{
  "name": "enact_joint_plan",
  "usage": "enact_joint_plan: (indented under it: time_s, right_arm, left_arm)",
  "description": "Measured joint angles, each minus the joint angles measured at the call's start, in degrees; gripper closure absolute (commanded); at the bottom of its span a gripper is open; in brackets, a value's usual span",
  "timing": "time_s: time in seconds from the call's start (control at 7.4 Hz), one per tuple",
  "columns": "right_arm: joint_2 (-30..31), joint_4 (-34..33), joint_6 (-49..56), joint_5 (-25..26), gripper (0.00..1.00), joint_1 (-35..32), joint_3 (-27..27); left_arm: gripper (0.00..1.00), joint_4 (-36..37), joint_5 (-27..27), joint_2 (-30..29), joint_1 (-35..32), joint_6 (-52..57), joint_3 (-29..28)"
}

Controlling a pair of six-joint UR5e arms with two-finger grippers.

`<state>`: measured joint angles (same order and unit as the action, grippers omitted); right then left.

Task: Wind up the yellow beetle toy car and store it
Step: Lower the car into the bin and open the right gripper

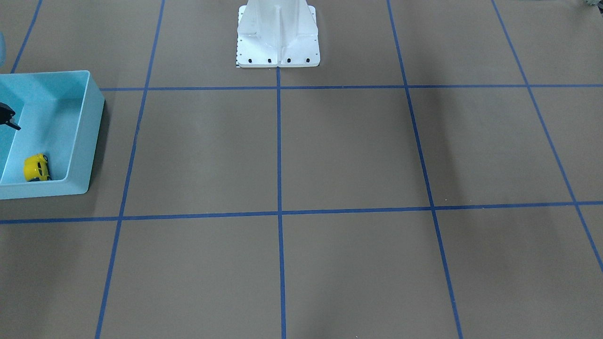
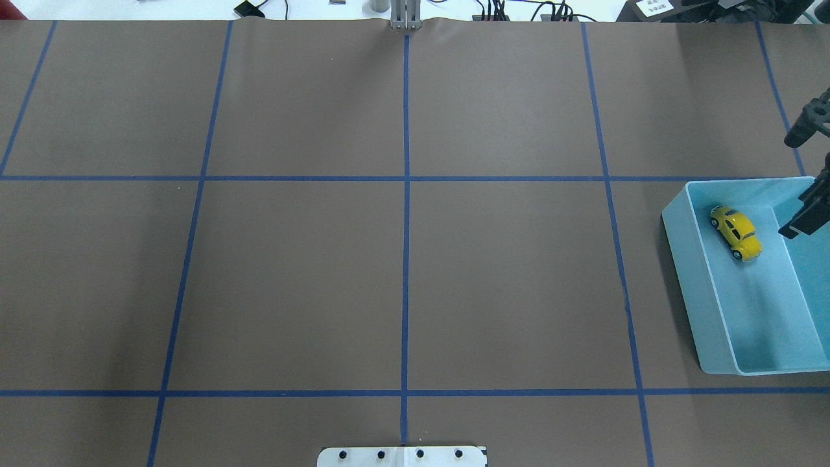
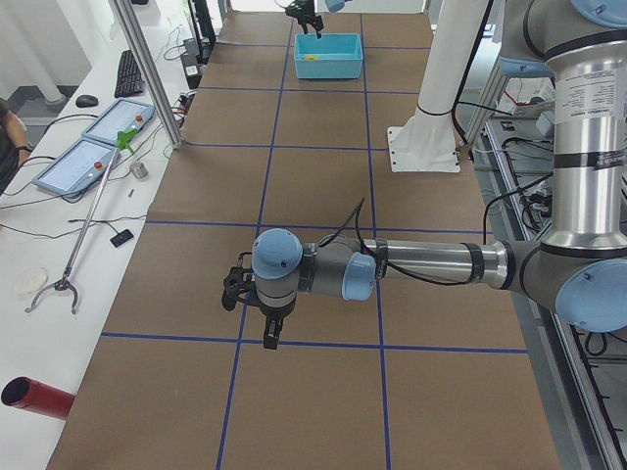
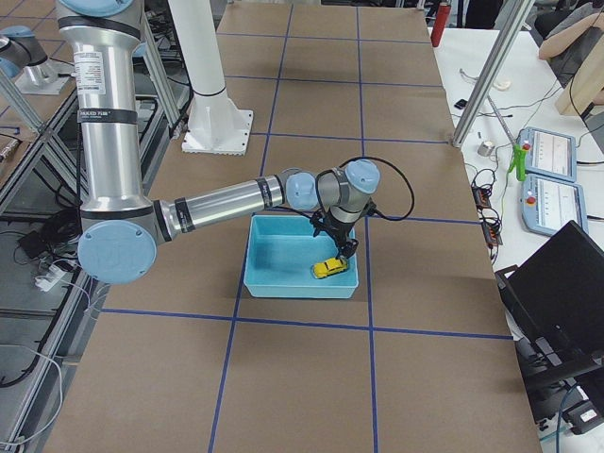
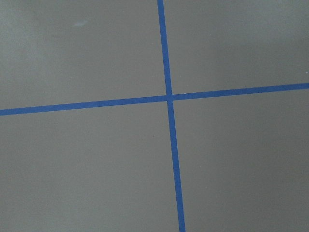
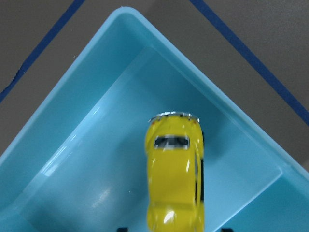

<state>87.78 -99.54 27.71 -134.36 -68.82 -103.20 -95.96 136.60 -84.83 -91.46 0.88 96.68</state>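
The yellow beetle toy car (image 2: 736,231) lies on its wheels on the floor of the light blue bin (image 2: 687,259), in the bin's far corner. In the front-facing view the car (image 1: 36,167) sits near the bin's (image 1: 87,141) front wall. My right gripper (image 2: 791,186) hangs open just above the bin, beside the car, holding nothing. The right wrist view looks straight down on the car (image 6: 175,179), with the dark fingertips at the bottom edge on either side of it. My left gripper (image 3: 257,308) hovers over bare table far from the bin; whether it is open or shut I cannot tell.
The white robot pedestal (image 1: 278,37) stands at the table's middle edge. Blue tape lines (image 5: 169,96) grid the brown table. A side bench holds tablets (image 3: 93,147), a reacher tool and a red cylinder (image 3: 34,397). A person's arm (image 4: 576,28) shows beyond the table.
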Motion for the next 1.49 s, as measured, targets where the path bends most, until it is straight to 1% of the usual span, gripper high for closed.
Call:
enact_joint_plan:
  time_s: [0.14, 0.41, 0.81, 1.08, 1.22, 1.49]
  right_arm:
    - [-0.2, 0.0, 0.0, 0.0, 0.00, -0.6, 0.0]
    - [-0.4, -0.5, 0.0, 0.2, 0.00, -5.8, 1.2]
    - [0.5, -0.8, 0.0, 0.2, 0.00, -15.2, 6.8]
    - [2.1, -0.8, -0.8, 0.4, 0.00, -20.0, 9.5]
    - [2.4, -0.9, -5.1, 0.5, 0.00, -21.4, 10.5]
    - [2.3, -1.0, -20.3, 1.7, 0.00, -22.3, 10.9]
  left_arm:
    - [0.01, 0.0, 0.0, 0.0, 0.0, 0.0, 0.0]
    - [0.01, 0.1, 0.0, 0.0, 0.0, 0.0, 0.0]
    - [0.01, 0.1, 0.0, 0.0, 0.0, 0.0, -0.2]
    - [0.01, 0.1, 0.0, 0.0, 0.1, 0.1, -0.2]
    - [0.01, 0.1, 0.0, 0.0, 0.1, 0.1, -0.2]
    - [0.01, 0.1, 0.0, 0.0, 0.1, 0.1, -0.2]
